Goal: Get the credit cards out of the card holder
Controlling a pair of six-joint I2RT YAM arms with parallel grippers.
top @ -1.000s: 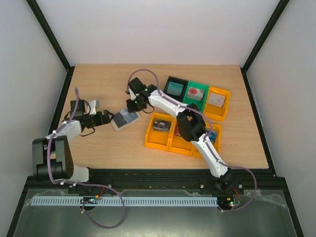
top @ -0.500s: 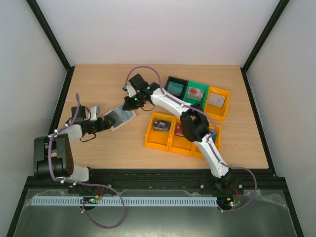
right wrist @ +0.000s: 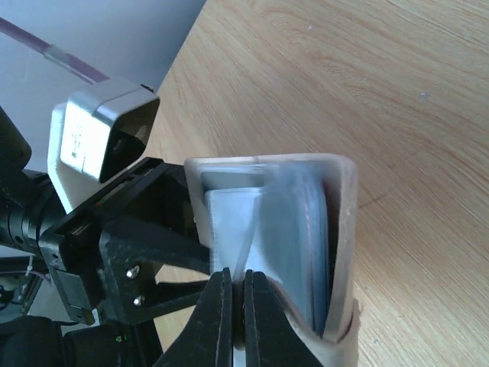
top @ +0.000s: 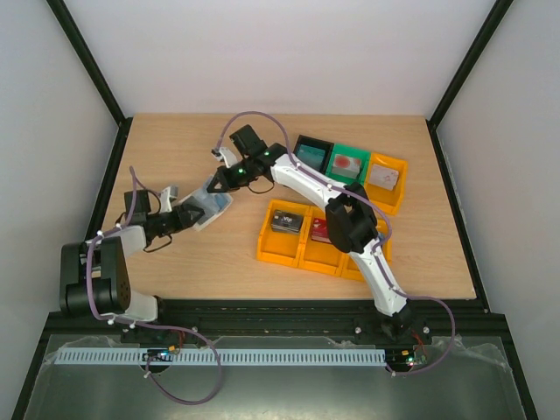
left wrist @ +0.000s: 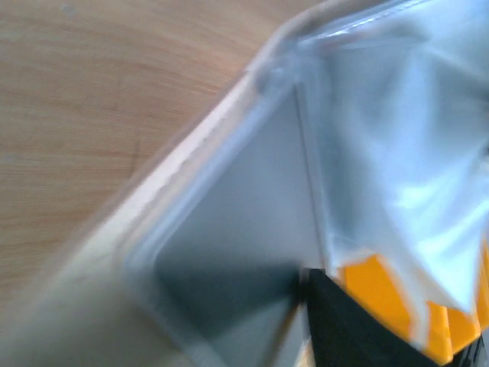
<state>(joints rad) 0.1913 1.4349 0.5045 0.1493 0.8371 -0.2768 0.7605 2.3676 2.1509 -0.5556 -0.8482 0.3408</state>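
We see the card holder (top: 213,203) held open between the two arms, left of the counter's (top: 175,262) centre and at about 9 o'clock from the yellow bins (top: 282,252). The left fingers (right wrist: 153,245) are closing on its edge from 8 o'clock. The right fingers (right wrist: 215,329), reaching in from 1 o'clock, are pinched almost together on a thin pale layer inside it, and we cannot tell whether that layer is a card or a pocket.

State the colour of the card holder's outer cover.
The card holder is pale beige outside, clearest in the right wrist view.
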